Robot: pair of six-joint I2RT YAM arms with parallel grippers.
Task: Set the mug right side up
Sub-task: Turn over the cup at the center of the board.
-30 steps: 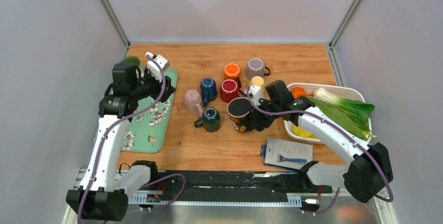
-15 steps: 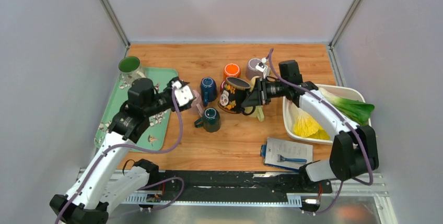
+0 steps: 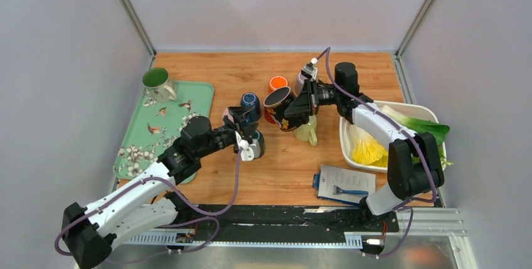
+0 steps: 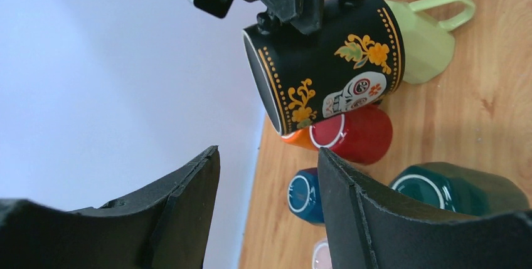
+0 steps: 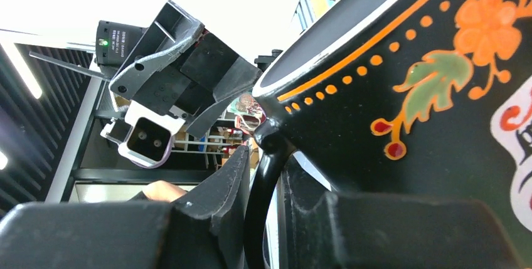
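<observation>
The mug is black with orange flowers and a skull. It hangs in the air over the other mugs, tipped on its side with its mouth facing right. My right gripper is shut on its thin black handle, which sits squeezed between the two fingers. In the left wrist view the mug is above and ahead of my left gripper. That gripper is open and empty, a short way left of the mug, and shows in the top view as the left gripper.
Below the held mug stand a red mug, a blue mug, a teal mug, a pale green mug and an orange mug. A green tray lies left. A white bin with a leek stands right, a booklet near the front.
The right arm lifted the black mug off the table and carried it back and up, tilting it. The left arm swung from the tray toward the middle, its jaws widening slightly.
</observation>
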